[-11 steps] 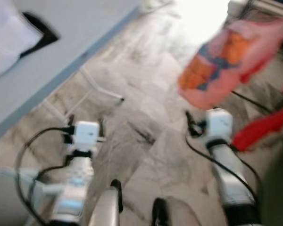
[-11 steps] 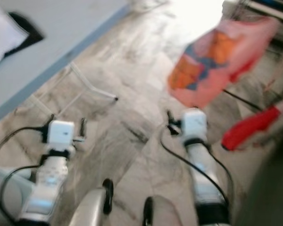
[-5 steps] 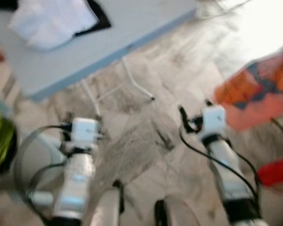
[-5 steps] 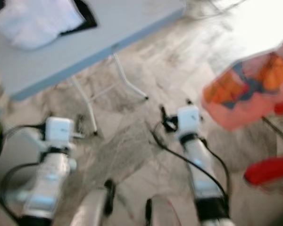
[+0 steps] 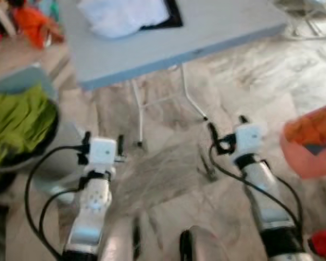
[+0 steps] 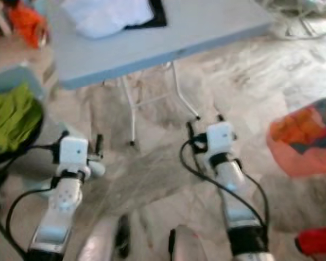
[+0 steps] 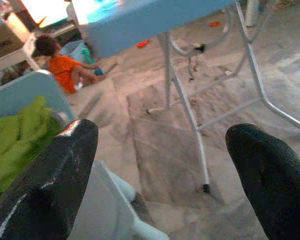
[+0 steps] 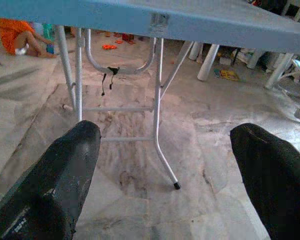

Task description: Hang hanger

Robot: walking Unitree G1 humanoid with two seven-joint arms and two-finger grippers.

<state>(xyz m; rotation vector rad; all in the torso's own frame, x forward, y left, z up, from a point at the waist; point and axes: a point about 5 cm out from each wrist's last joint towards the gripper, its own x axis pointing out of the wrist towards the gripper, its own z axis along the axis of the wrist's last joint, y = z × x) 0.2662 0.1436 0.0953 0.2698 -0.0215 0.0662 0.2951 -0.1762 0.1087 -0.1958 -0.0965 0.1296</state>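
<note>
Both arms reach forward low over the marble floor. My left gripper [image 5: 103,140] is open, and nothing sits between its fingers [image 7: 55,175]. My right gripper [image 5: 226,124] is open too, its fingers [image 8: 65,165] spread wide and facing the legs of a grey folding table [image 5: 217,27]. On the table lies a white cloth [image 5: 125,13] on top of a black item [image 5: 173,16]. An orange and pink garment [image 5: 312,144] hangs at the right. The head views are blurred.
A pale basket [image 7: 35,90] heaped with green clothes [image 5: 16,125] stands at the left, close to my left arm. The table's metal legs [image 5: 136,109] are just ahead. A person in orange [image 7: 65,67] sits on the floor beyond. A red object [image 5: 323,242] lies at the lower right.
The whole view has swung: the table slid from upper left to top centre, the green clothes came in at the left, and the orange garment went to the right edge. Both arms have moved a little.
</note>
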